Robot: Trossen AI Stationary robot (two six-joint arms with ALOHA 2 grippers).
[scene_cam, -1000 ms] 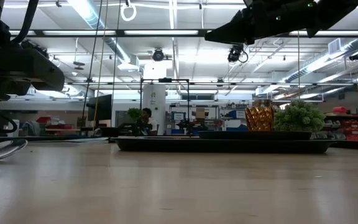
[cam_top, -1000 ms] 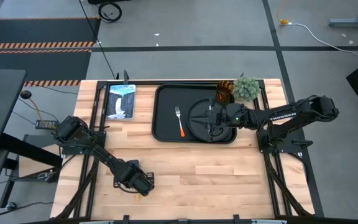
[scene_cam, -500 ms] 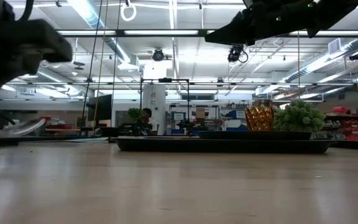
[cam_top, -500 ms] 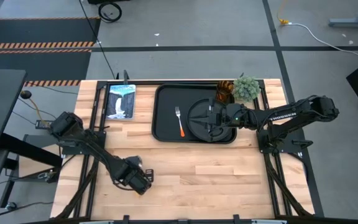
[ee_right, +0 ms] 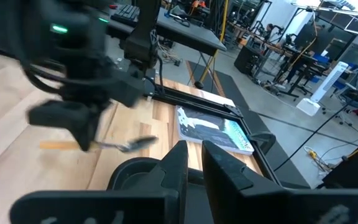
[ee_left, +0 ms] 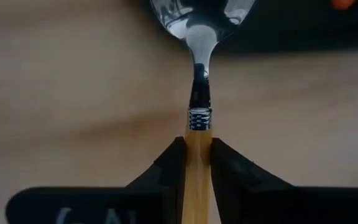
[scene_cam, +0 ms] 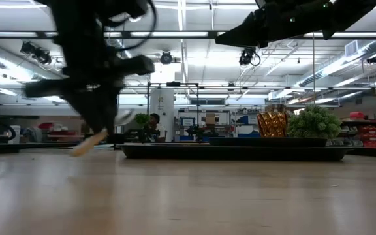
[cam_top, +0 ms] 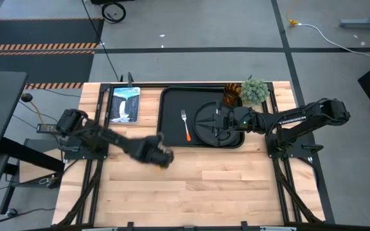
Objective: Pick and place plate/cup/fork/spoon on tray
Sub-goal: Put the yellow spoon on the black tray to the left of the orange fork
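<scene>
My left gripper point(cam_top: 160, 157) is shut on the spoon point(ee_left: 199, 74) above the bare wood, just off the near left corner of the black tray point(cam_top: 169, 136). The spoon has a silver bowl and an orange-yellow handle. The round black plate point(cam_top: 205, 114) and the fork point(cam_top: 185, 125) lie in the tray. The amber cup point(cam_top: 232, 94) stands at the tray's far right corner. My right gripper point(cam_top: 220, 126) hangs shut and empty, high above the plate. My left gripper pinches the spoon's orange-yellow handle point(ee_left: 197, 149) between its two fingers point(ee_left: 173, 168), just behind the ribbed metal collar. The neck and bowl point(ee_left: 201, 15) stick out ahead of the fingertips. In the low view the spoon point(scene_cam: 100, 134) is tilted, handle end lowest, clear of the table.
A small green potted plant point(cam_top: 254, 91) stands beside the cup at the table's far right. A picture card point(cam_top: 124, 104) lies at the far left, next to the tray. Bare wood point(cam_top: 223, 186) stretches along the near side.
My left gripper has risen from the table's near left part and swung toward the far edge and the right, toward the tray. The spoon, which lay on the wood, is now lifted clear and tilted in the shut fingers.
</scene>
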